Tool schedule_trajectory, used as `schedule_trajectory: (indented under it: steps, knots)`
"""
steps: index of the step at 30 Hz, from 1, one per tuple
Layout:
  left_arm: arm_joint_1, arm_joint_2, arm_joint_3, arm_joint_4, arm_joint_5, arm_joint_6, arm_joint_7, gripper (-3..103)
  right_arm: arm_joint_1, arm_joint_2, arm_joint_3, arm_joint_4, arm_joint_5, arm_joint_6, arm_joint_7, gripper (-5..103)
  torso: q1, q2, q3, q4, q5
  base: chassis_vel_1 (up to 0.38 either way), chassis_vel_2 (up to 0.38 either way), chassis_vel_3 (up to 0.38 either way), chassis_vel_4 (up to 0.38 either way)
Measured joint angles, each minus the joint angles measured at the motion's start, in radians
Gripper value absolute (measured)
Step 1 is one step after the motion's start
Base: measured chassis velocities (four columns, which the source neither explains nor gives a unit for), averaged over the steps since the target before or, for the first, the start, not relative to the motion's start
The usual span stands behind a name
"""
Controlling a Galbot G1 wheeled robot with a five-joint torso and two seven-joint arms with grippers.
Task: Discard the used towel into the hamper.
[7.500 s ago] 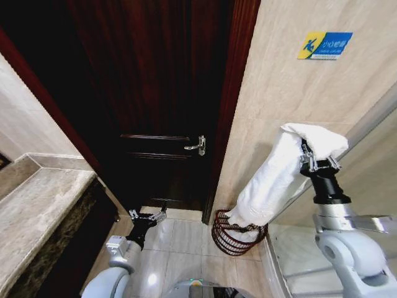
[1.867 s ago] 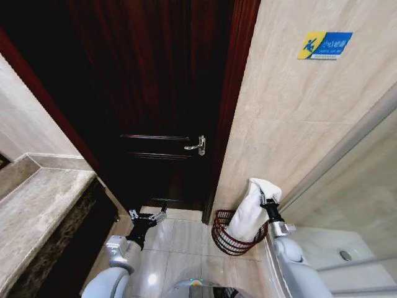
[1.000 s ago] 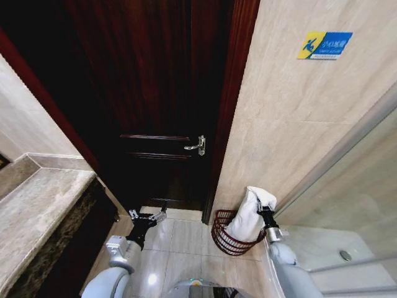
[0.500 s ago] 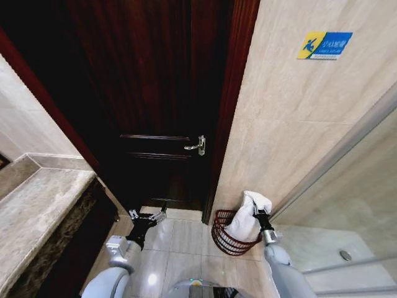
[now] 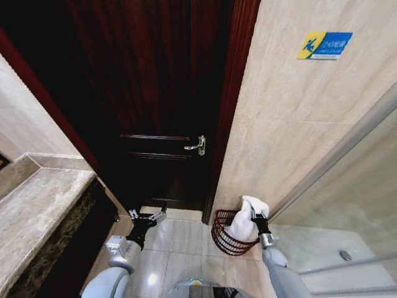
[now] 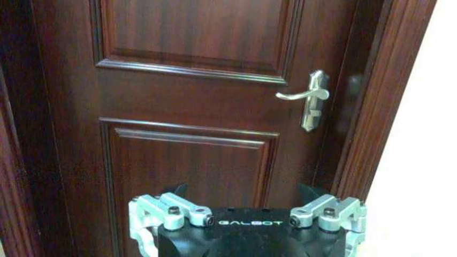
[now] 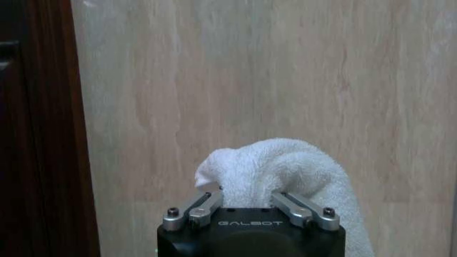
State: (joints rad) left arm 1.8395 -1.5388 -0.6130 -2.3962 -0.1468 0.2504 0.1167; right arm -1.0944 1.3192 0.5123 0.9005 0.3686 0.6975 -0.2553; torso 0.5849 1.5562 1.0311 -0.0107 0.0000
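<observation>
A white towel (image 5: 247,218) hangs bunched from my right gripper (image 5: 258,217), which is shut on its top fold. The towel's lower part sits inside the hamper (image 5: 222,238), a reddish-brown wire basket on the floor by the door frame. In the right wrist view the towel (image 7: 286,168) bulges up between the closed fingers (image 7: 203,206) against the beige wall. My left gripper (image 5: 147,218) is held well above the floor, facing the dark wooden door, open and holding nothing; in the left wrist view its fingers (image 6: 153,211) stand wide apart.
A dark wooden door (image 5: 155,112) with a metal lever handle (image 5: 197,146) stands ahead. A beige tiled wall (image 5: 298,124) with a blue sign (image 5: 324,45) is to the right, a marble counter (image 5: 31,211) to the left, and a glass shower panel (image 5: 347,186) at far right.
My right gripper has come down and slightly left with the towel, so more of the towel has sunk into the hamper. The left arm has not moved.
</observation>
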Motion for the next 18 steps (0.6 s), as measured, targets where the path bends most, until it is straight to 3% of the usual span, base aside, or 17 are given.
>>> schedule_trajectory:
  steps: [18]
  knots:
    - [0.000, 0.000, 0.000, 0.000, 0.000, 0.000, 0.000, 100, 0.064, 0.029, 0.003, -0.164, -0.026, 0.019, -0.025, 12, 0.000, 0.000, 0.000, -0.0001, -0.0001, 0.000, 0.000, 0.000, 0.000]
